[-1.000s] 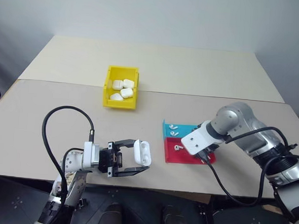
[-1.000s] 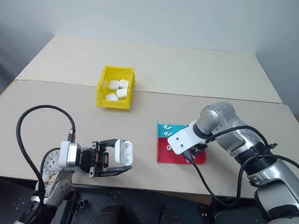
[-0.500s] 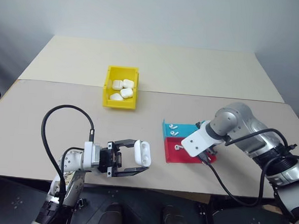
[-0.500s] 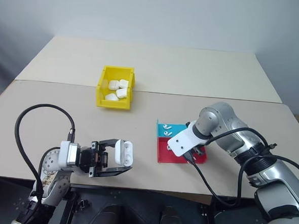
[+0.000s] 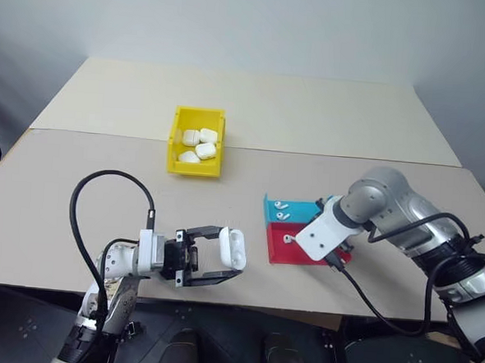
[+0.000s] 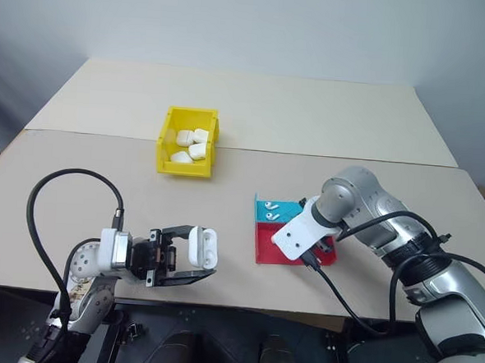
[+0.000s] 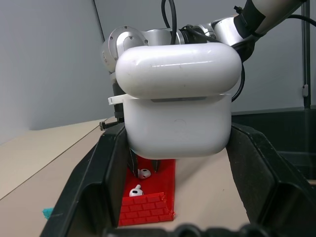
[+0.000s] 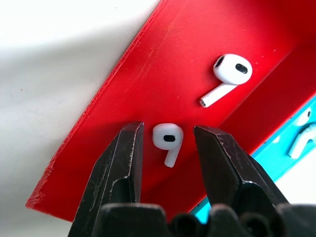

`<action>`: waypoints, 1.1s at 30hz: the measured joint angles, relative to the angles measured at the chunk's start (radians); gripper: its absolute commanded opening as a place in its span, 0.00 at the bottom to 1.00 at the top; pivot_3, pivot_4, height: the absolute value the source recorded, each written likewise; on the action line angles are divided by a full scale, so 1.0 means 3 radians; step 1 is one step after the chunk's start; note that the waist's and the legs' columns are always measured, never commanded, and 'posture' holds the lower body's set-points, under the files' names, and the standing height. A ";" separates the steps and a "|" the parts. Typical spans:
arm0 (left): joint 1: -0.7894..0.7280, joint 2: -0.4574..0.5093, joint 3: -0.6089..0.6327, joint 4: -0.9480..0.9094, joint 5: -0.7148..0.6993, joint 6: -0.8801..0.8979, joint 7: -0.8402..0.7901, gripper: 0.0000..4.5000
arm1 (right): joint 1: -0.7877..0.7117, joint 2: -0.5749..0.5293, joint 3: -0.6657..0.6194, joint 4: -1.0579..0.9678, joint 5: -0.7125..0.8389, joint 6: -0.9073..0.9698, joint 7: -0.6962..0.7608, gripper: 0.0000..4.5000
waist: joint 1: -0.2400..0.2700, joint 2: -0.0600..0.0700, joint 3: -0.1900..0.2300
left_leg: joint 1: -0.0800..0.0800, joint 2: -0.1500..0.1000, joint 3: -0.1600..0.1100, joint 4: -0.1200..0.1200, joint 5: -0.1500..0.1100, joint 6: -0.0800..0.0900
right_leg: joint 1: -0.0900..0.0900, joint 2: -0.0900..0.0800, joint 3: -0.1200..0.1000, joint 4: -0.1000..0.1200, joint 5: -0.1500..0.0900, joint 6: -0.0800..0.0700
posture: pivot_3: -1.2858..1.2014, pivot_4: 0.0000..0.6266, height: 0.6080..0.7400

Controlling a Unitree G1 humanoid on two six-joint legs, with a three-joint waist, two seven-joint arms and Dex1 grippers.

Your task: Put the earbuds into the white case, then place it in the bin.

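My left gripper point(image 5: 228, 261) hovers near the table's front edge, shut on the white case point(image 5: 232, 248), whose lid stands flipped up point(image 7: 177, 103). My right gripper point(image 8: 169, 132) points down into the red tray point(image 5: 279, 250), open. One earbud point(image 8: 168, 139) lies on the tray between its fingertips point(image 8: 132, 136), with a small gap on each side. A second earbud point(image 8: 228, 74) lies a little further along the same tray. The yellow bin point(image 5: 176, 141) stands at mid table, far from both grippers.
Several white cases point(image 5: 200, 144) lie in the bin. A blue tray point(image 5: 307, 210) adjoins the red one on its far side and carries two more earbuds point(image 5: 283, 209). A black cable point(image 5: 102, 189) loops above my left arm.
My right wrist has tipped slightly over the red tray and its fingers have narrowed around the earbud. The left gripper and the case have kept still.
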 measured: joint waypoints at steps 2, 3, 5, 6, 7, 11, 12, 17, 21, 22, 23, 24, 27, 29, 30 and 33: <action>0.0000 0.0000 -0.0010 0.0000 0.0001 0.0000 0.0000 0.61 | 0.0000 0.0000 0.0000 0.0002 -0.0015 -0.0029 -0.0002 0.45 | -0.0001 0.0000 0.0000 | 0.0000 0.0000 0.0000 0.0000 0.0000 0.0000 | 0.0000 0.0000 0.0000 0.0000 0.0000 0.0000 | 0.52 0.24 1.00; 0.0000 0.0000 -0.0017 0.0000 0.0002 0.0000 0.0000 0.61 | 0.0000 0.0000 0.0000 0.0003 -0.0018 -0.0044 -0.0003 0.45 | -0.0001 0.0000 0.0000 | 0.0000 0.0000 0.0000 0.0000 0.0000 0.0000 | 0.0000 0.0000 0.0000 0.0000 0.0000 0.0000 | 0.52 0.24 1.00; 0.0000 0.0000 -0.0020 0.0000 0.0003 -0.0003 0.0000 0.61 | 0.0000 0.0000 0.0000 0.0008 -0.0024 -0.0061 -0.0005 0.45 | -0.0001 0.0000 0.0000 | 0.0000 0.0000 0.0000 0.0000 0.0000 0.0000 | 0.0000 0.0000 0.0000 0.0000 0.0000 0.0000 | 0.52 0.24 1.00; 0.0000 0.0000 -0.0023 0.0000 0.0003 -0.0003 0.0001 0.61 | 0.0000 0.0000 0.0000 0.0013 -0.0031 -0.0069 -0.0006 0.45 | -0.0001 0.0000 0.0000 | 0.0000 0.0000 0.0000 0.0000 0.0000 0.0000 | 0.0000 0.0000 0.0000 0.0000 0.0000 0.0000 | 0.52 0.24 1.00; 0.0000 0.0000 -0.0024 0.0000 0.0004 -0.0003 0.0003 0.61 | 0.0000 0.0000 0.0000 0.0023 -0.0041 -0.0080 -0.0008 0.45 | 0.0000 0.0000 0.0000 | 0.0000 0.0000 0.0000 0.0000 0.0000 0.0000 | 0.0000 0.0000 0.0000 0.0000 0.0000 0.0000 | 0.52 0.24 1.00; 0.0000 0.0000 -0.0025 0.0000 0.0005 -0.0004 0.0010 0.61 | 0.0000 0.0000 0.0000 0.0050 -0.0055 -0.0115 -0.0016 0.45 | -0.0001 0.0000 0.0000 | 0.0000 0.0000 0.0000 0.0000 0.0000 0.0000 | 0.0000 0.0000 0.0000 0.0000 0.0000 0.0000 | 0.52 0.24 1.00; 0.0000 0.0000 -0.0025 0.0000 0.0005 -0.0004 0.0010 0.61 | 0.0000 0.0000 0.0000 0.0054 -0.0055 -0.0120 -0.0016 0.45 | -0.0001 0.0000 0.0000 | 0.0000 0.0000 0.0000 0.0000 0.0000 0.0000 | 0.0000 0.0000 0.0000 0.0000 0.0000 0.0000 | 0.52 0.24 1.00; 0.0000 0.0000 -0.0027 0.0002 0.0015 -0.0010 0.0015 0.61 | 0.0000 0.0000 0.0000 0.0068 -0.0055 -0.0191 -0.0022 0.27 | -0.0001 0.0000 0.0000 | 0.0000 0.0000 0.0000 0.0000 0.0000 0.0000 | 0.0000 0.0000 0.0000 0.0000 0.0000 -0.0001 | 0.52 0.24 1.00; 0.0000 0.0000 -0.0029 0.0002 0.0019 -0.0010 0.0018 0.61 | 0.0001 0.0001 -0.0001 0.0068 -0.0055 -0.0195 -0.0039 0.27 | 0.0000 0.0000 0.0000 | 0.0001 0.0000 0.0000 0.0000 0.0000 0.0000 | 0.0000 0.0000 0.0000 0.0001 0.0000 -0.0001 | 0.52 0.24 1.00; 0.0000 0.0000 -0.0029 0.0002 0.0025 -0.0010 0.0019 0.61 | 0.0001 0.0001 -0.0001 0.0068 -0.0055 -0.0196 -0.0041 0.27 | -0.0001 0.0000 0.0000 | 0.0001 0.0000 0.0000 0.0000 0.0000 0.0000 | 0.0000 0.0000 0.0000 0.0001 0.0000 -0.0001 | 0.52 0.24 1.00; 0.0000 0.0000 -0.0029 0.0002 0.0031 -0.0010 0.0019 0.61 | 0.0002 0.0001 -0.0001 0.0068 -0.0055 -0.0197 -0.0045 0.27 | -0.0001 0.0000 0.0000 | 0.0001 0.0000 0.0000 0.0000 0.0000 0.0000 | 0.0000 0.0000 0.0000 0.0001 0.0000 -0.0001 | 0.52 0.24 1.00; 0.0000 0.0000 -0.0029 0.0002 0.0032 -0.0010 0.0019 0.61 | 0.0002 0.0001 -0.0001 0.0068 -0.0055 -0.0197 -0.0047 0.27 | -0.0001 0.0000 0.0000 | 0.0001 0.0000 0.0000 0.0000 0.0000 0.0000 | 0.0000 0.0000 0.0000 0.0001 0.0000 -0.0001 | 0.52 0.24 1.00; 0.0000 0.0000 -0.0029 0.0002 0.0043 -0.0010 0.0022 0.61 | 0.0004 0.0001 -0.0001 0.0068 -0.0057 -0.0197 -0.0059 0.27 | 0.0000 0.0000 0.0000 | 0.0001 0.0000 0.0000 0.0000 0.0000 0.0000 | 0.0000 0.0000 0.0000 0.0001 0.0000 -0.0001 | 0.52 0.24 1.00; 0.0000 0.0000 -0.0029 0.0002 0.0046 -0.0010 0.0022 0.61 | 0.0004 0.0000 -0.0006 0.0068 -0.0046 -0.0195 -0.0054 0.27 | 0.0000 0.0000 0.0000 | 0.0001 0.0000 0.0000 0.0000 0.0000 0.0000 | 0.0000 0.0000 0.0000 0.0001 0.0000 -0.0001 | 0.52 0.24 1.00; 0.0000 0.0000 -0.0029 0.0002 0.0046 -0.0010 0.0022 0.61 | 0.0004 0.0000 -0.0021 0.0065 -0.0019 -0.0186 -0.0036 0.27 | -0.0001 0.0000 0.0000 | 0.0000 0.0000 0.0000 0.0000 0.0000 0.0000 | 0.0000 0.0000 0.0000 0.0001 0.0000 -0.0001 | 0.52 0.24 1.00; -0.0002 0.0000 -0.0030 0.0003 0.0047 -0.0010 0.0022 0.61 | 0.0004 -0.0031 -0.0129 -0.0013 0.0101 -0.0131 0.0030 0.27 | 0.0001 0.0000 0.0000 | 0.0000 0.0000 0.0000 0.0000 0.0000 0.0000 | 0.0000 0.0000 0.0000 0.0001 0.0000 -0.0001 | 0.52 0.24 1.00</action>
